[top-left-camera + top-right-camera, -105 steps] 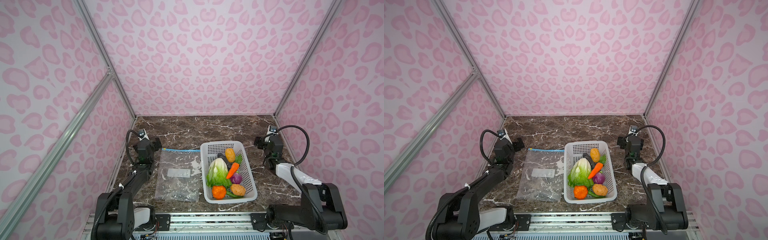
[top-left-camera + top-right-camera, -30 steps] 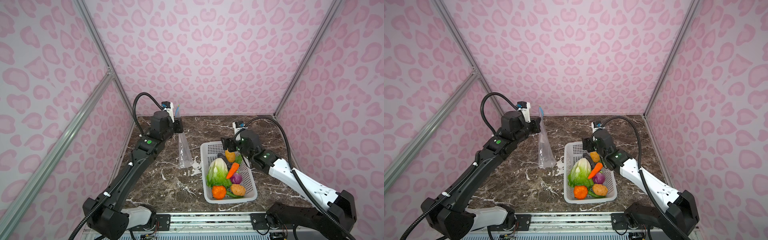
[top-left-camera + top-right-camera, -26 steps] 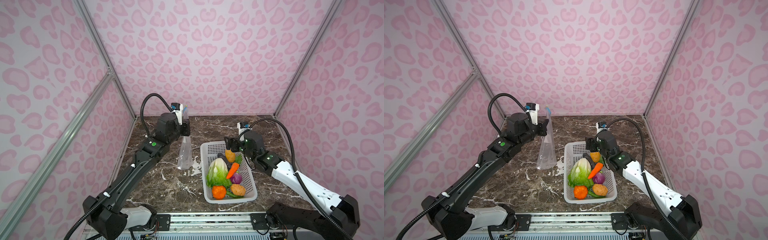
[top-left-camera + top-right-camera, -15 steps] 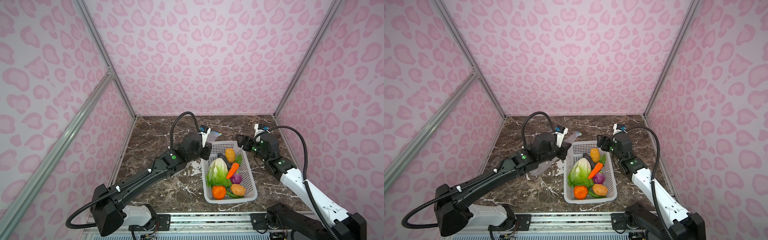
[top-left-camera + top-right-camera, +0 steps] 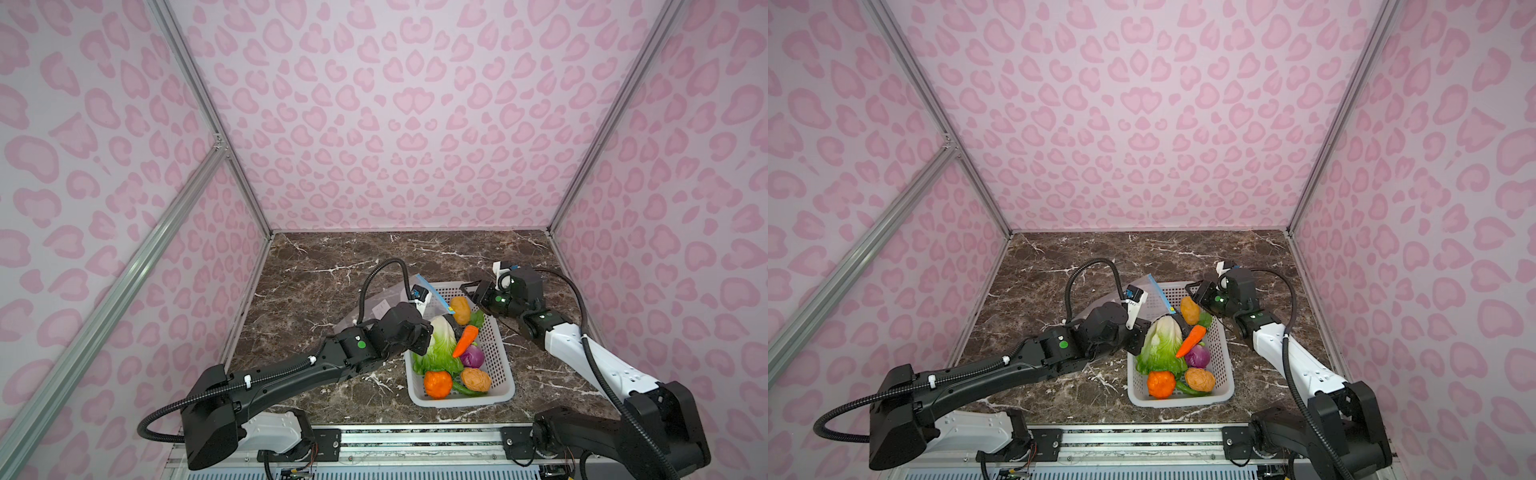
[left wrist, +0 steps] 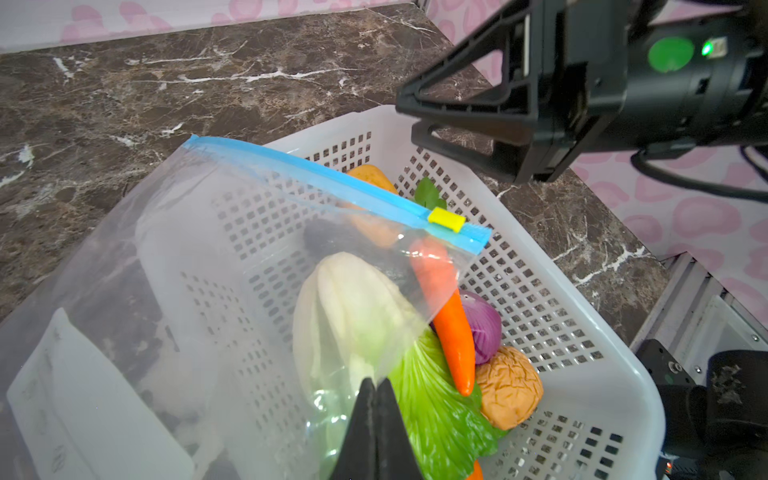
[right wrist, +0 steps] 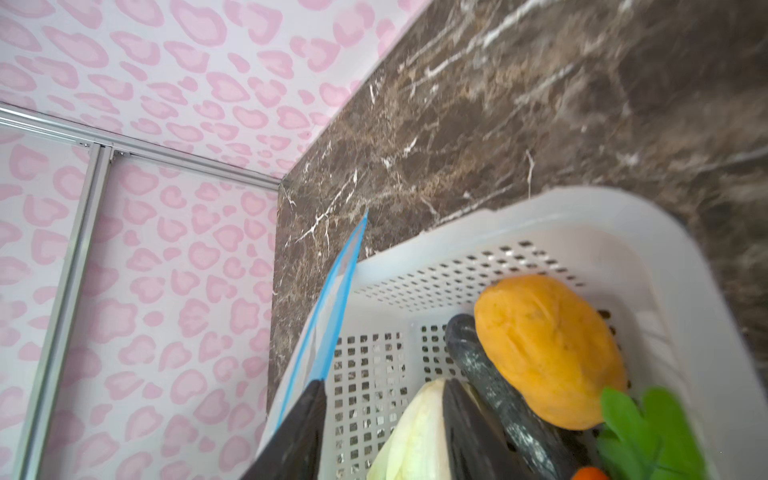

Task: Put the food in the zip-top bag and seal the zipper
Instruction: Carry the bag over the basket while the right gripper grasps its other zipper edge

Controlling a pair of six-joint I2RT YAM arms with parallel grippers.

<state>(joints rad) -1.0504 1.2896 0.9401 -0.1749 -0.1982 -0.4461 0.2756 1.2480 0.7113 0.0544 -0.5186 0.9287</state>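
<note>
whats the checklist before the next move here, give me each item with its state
1. Left gripper gripping the zip-top bag: ok, fingers shut on the plastic.
2. Right gripper ready to grasp: ok, jaws apart, nothing clamped.
3. Zipper within its reach: ok, in the right wrist view the blue strip runs up beside one finger.
4. Bag mouth open: cannot tell; the yellow slider sits near one end of the strip.
5. Food in the bag: not ok; the cabbage, carrot and the rest lie in the basket.
</note>
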